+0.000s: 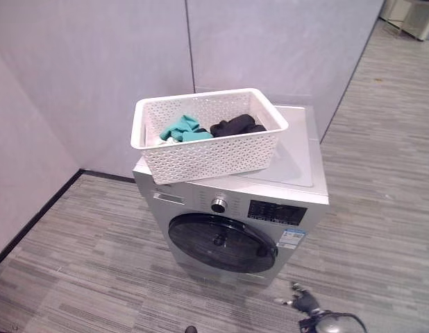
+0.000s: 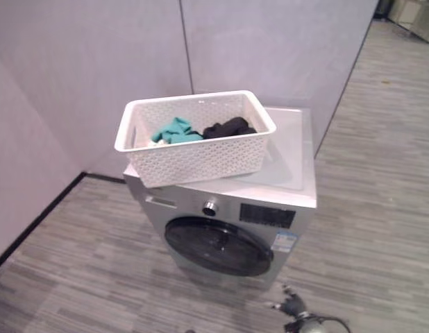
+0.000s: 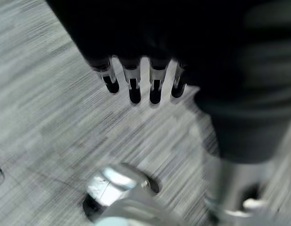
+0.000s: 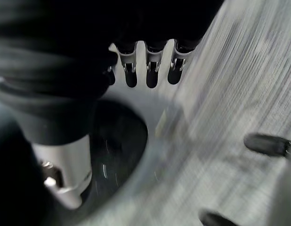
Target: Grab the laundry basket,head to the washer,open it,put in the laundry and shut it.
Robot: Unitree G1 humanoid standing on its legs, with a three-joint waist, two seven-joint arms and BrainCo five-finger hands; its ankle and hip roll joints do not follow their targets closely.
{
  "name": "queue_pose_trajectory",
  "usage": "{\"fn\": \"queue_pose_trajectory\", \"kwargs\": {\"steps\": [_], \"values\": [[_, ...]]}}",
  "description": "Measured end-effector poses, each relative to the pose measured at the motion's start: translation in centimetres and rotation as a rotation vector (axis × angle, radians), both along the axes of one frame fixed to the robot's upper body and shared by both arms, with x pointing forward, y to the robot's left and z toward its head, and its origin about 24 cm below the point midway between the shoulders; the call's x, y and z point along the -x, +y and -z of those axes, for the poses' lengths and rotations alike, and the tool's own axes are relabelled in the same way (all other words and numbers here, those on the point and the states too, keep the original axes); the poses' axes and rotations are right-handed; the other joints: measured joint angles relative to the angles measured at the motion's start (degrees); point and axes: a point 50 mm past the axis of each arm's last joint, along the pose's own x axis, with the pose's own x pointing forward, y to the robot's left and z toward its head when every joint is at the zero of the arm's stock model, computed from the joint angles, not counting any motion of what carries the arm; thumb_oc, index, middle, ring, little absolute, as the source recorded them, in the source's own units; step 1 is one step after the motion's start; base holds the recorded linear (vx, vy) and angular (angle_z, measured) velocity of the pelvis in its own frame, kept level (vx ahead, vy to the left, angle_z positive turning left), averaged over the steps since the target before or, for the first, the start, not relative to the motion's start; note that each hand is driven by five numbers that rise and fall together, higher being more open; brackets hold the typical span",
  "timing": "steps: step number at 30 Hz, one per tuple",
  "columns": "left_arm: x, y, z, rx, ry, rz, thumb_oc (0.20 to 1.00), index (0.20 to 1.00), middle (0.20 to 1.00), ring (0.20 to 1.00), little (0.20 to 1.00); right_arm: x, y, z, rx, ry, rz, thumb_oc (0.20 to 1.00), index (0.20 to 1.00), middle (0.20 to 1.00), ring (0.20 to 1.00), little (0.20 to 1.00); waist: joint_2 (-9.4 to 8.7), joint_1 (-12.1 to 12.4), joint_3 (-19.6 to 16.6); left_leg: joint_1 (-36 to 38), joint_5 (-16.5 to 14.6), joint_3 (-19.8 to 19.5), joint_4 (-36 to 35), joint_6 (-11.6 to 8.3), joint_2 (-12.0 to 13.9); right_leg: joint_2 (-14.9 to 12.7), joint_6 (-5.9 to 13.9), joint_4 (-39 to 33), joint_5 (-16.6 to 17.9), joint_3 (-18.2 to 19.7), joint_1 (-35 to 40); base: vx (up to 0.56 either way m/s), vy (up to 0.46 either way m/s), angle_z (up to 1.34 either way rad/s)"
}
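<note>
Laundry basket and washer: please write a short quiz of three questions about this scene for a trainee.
1. True or false: the laundry basket stands on top of the washer.
2. The washer door is: A) open, B) closed, C) removed.
3. Fill in: inside the basket lie a teal garment and a ____ garment.

Key: 1 true. 2 B. 3 black. Both the left hand and the right hand hang with straight fingers and hold nothing.
</note>
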Motion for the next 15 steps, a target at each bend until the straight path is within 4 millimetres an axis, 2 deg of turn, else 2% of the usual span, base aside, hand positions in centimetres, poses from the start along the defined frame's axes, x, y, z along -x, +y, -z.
{"fn": "queue_pose_trajectory", "kwargs": {"steps": [1, 3, 4, 7, 8, 15], "values": [[-1.1, 0.0, -0.1, -0.009, -0.036, 0.063, 1.000, 1.000, 1.000, 1.000, 1.000, -0.8, 0.8, -0.1, 0.001, -0.005, -0.060, 1.000, 1.000, 1.000, 1.000, 1.000, 0.20, 0.9, 0.0, 0.2, 0.0, -0.4, 0.0, 0.00, 0.0, 0.1, -0.11, 0.0, -0.1, -0.3, 0.3, -0.02, -0.040, 0.21], [-2.0, 0.0, -0.2, -0.020, -0.061, 0.109, 1.000, 1.000, 1.000, 1.000, 1.000, -1.6, 1.2, -0.3, 0.019, -0.020, -0.105, 1.000, 1.000, 1.000, 1.000, 1.000, 0.51, 1.5, -0.3, 0.1, 0.0, -1.4, 0.0, -0.06, -0.1, 0.4, -0.25, 0.0, -0.3, -1.3, 0.8, -0.02, -0.028, 0.23], [-2.6, -0.4, -0.2, -0.038, -0.065, 0.230, 1.000, 1.000, 1.000, 1.000, 1.000, -3.1, 1.7, -0.8, 0.066, -0.047, -0.189, 1.000, 1.000, 1.000, 1.000, 1.000, 0.68, 1.8, -0.3, -0.1, 0.1, -1.9, 0.0, -0.08, 0.0, 0.6, -0.37, 0.0, -0.3, -1.7, 0.7, -0.02, -0.022, 0.21], [-3.0, -0.4, -0.3, -0.059, -0.068, 0.291, 1.000, 1.000, 1.000, 1.000, 1.000, -5.5, 2.0, -1.9, 0.131, -0.120, -0.249, 1.000, 1.000, 1.000, 1.000, 1.000, 0.65, 2.1, -0.4, -0.1, 0.4, -2.9, 0.0, -0.32, 0.1, 0.8, -0.54, 0.0, -0.3, -2.9, 1.4, 0.00, -0.004, 0.19], [-3.0, -0.3, -0.3, -0.071, -0.066, 0.295, 1.000, 1.000, 1.000, 1.000, 1.000, -6.2, 1.8, -2.2, 0.157, -0.143, -0.246, 1.000, 1.000, 1.000, 1.000, 1.000, 0.47, 3.0, -0.5, 0.0, 0.4, -3.0, 0.0, -0.33, 0.2, 0.8, -0.77, 0.0, -0.5, -3.0, 1.5, 0.00, 0.004, 0.15], [-2.7, -0.2, -0.3, -0.086, -0.049, 0.322, 1.000, 1.000, 1.000, 1.000, 1.000, -7.8, 0.4, -3.7, 0.286, -0.226, -0.288, 1.000, 1.000, 1.000, 1.000, 1.000, 0.21, 3.6, -0.3, -0.1, 0.5, -4.5, 0.0, -0.38, 0.2, 1.0, -1.08, 0.0, -0.9, -4.6, 2.2, 0.01, 0.002, 0.12]]}}
